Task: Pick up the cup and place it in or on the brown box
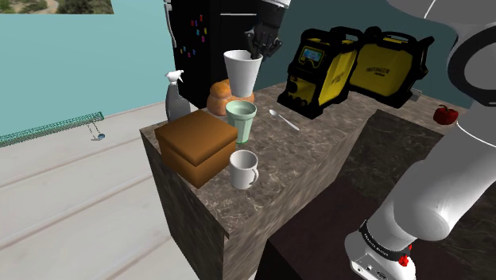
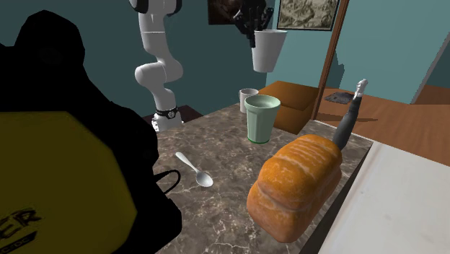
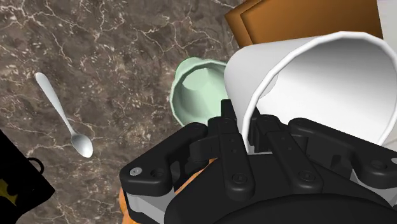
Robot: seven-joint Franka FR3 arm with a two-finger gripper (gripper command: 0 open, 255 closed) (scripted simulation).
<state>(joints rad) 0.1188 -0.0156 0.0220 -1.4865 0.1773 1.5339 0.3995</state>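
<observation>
White cup [image 1: 242, 73] aloft, tool [image 1: 255, 55] pinching rim

Flat, even render light, moderately bright; source dir. unclear. Dim over dark marble counter [image 1: 318, 159], w/ only faint shadows under objs. White cup [image 3: 299, 83] brightest, inner wall shading to light grey in wrist view. Brown box [image 1: 199, 134] front darker than top. Yellow-black machine [image 2: 58, 187] close to 2nd ext. cam mostly unlit black.

Colours over a dark counter [image 1: 318, 155] marbled with white veins
A white cup [image 1: 242, 71], pale green cup [image 1: 241, 119], brown box [image 1: 196, 143], white mug [image 1: 244, 169], golden-orange loaf [image 2: 296, 184], yellow-and-black machines [image 1: 318, 68].
</observation>
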